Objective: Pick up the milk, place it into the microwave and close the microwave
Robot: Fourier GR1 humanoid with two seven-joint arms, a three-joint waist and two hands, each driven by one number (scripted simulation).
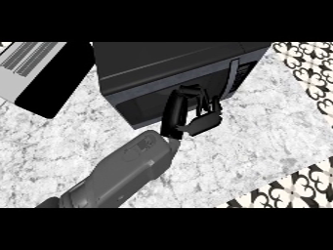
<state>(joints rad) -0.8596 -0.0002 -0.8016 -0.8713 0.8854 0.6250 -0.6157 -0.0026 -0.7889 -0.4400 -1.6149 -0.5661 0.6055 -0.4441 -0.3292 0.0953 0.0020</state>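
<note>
The black microwave (170, 61) stands at the top middle of the marble counter (270, 132). Its door (151, 105) looks shut, with the grey handle (232, 77) near the right end of the front. My left hand (192, 117) is up against the door front, just left of the handle, fingers curled and touching the door, holding nothing. Its forearm runs in from the lower left. No milk shows anywhere in the head view. My right hand does not show.
A grey box (26, 68) with a ribbed top and a black side lies at the upper left. Black-and-white patterned tiles (320, 83) border the counter along the right and lower right.
</note>
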